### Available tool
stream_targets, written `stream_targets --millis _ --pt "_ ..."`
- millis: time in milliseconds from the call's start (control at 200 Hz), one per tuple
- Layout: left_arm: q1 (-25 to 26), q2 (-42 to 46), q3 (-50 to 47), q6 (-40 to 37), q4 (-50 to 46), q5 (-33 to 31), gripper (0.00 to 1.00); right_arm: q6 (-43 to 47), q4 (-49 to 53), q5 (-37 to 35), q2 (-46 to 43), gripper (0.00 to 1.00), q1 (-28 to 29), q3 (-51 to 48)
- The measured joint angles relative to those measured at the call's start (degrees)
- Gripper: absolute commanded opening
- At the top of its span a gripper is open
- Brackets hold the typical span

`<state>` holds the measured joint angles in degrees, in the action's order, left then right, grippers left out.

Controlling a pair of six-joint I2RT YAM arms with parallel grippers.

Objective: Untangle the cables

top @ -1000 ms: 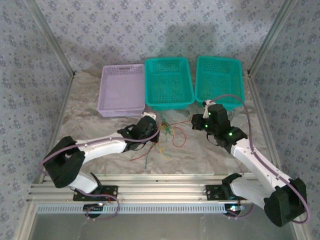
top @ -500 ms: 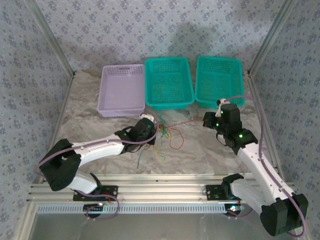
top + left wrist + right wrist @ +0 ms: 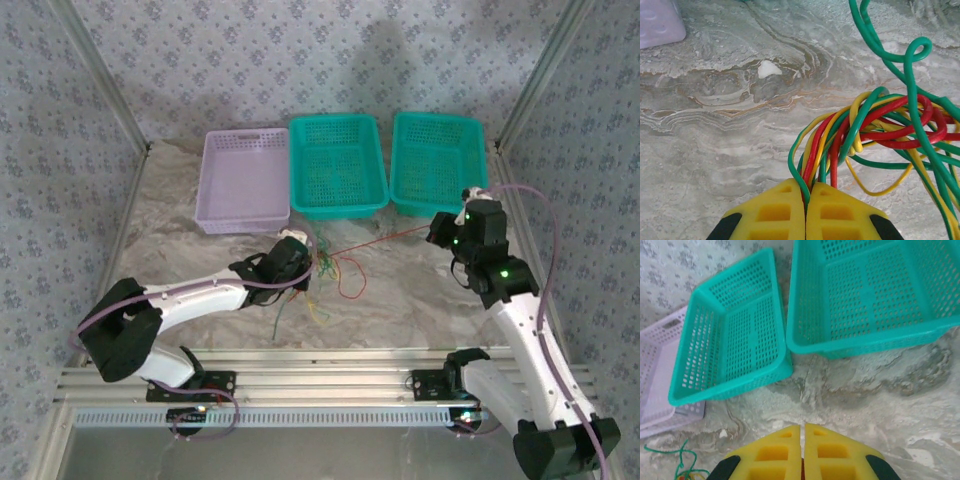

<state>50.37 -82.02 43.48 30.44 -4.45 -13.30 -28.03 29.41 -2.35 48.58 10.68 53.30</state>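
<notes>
The cables (image 3: 880, 125) are a knot of thin red, yellow and green wires lying on the marbled table. My left gripper (image 3: 805, 192) is shut on several of their strands, and in the top view this left gripper (image 3: 303, 262) sits at the bunch's (image 3: 327, 265) left side. One red cable (image 3: 385, 239) runs taut from the bunch to my right gripper (image 3: 438, 231), which is shut on its end. In the right wrist view the right gripper (image 3: 803, 429) is closed with a sliver of red between its fingers. A green loop (image 3: 682, 460) shows at the lower left.
Three baskets stand in a row at the back: a purple one (image 3: 245, 222), a teal one (image 3: 338, 208) in the middle and a second teal one (image 3: 420, 203) just behind my right gripper. Metal frame posts line both sides.
My right gripper has moved right and back, away from the bunch, drawing the red cable out into a taut line. The left gripper has kept its hold and barely shifted.
</notes>
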Motion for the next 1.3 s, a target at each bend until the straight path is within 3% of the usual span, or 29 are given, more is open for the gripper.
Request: stream_targets --millis 325,680,919,1299 --pt "0.00 0.00 -0.96 -0.02 0.37 -0.07 0.00 0.48 5.09 -9.03 -1.27 0.00 -1.53 9.46" --pt "-0.11 0.00 -1.31 0.00 -0.26 -1.36 0.00 0.87 7.10 -12.96 -1.46 0.00 -1.86 19.08" --pt "-1.31 -0.63 -3.72 0.04 -5.11 -4.04 0.00 2.91 7.19 -19.39 -1.90 0.00 -2.73 26.51" --pt "-1.29 -0.68 -3.85 0.20 -5.68 -4.09 0.00 3.32 8.66 -14.58 3.76 0.00 -2.62 34.23"
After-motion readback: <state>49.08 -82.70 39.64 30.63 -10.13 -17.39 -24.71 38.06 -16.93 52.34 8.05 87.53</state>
